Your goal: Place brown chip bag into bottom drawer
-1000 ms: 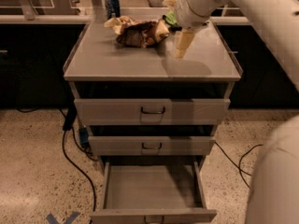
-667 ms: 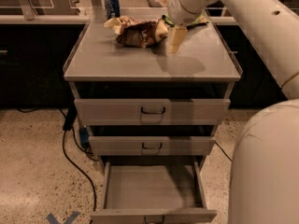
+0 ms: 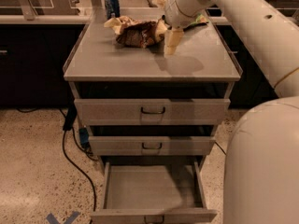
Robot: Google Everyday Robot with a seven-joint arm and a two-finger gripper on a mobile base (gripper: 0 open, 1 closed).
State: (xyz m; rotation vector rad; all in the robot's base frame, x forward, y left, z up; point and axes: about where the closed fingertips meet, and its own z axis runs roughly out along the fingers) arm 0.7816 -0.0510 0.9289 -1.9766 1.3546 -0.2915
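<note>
Grey table (image 3: 196,64) carries the brown chip bag (image 3: 138,33), my tool (image 3: 170,43) just beside it. I cannot tell its grip. Below, the bottom drawer (image 3: 152,190) stands open.

We see gripper (image 3: 171,42) over cabinet top (image 3: 140,64), just right of brown chip bag (image 3: 137,33); can (image 3: 111,4) behind bag; bottom drawer (image 3: 153,190) pulled out, tray bare.

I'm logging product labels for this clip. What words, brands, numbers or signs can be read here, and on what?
No words are legible.
blue can: markings too blurred.
brown chip bag: lettering too blurred.
Floor: blue X mark, a sign, not text.
hand, at the bag's camera-right end over the cabinet top: no label visible.
</note>
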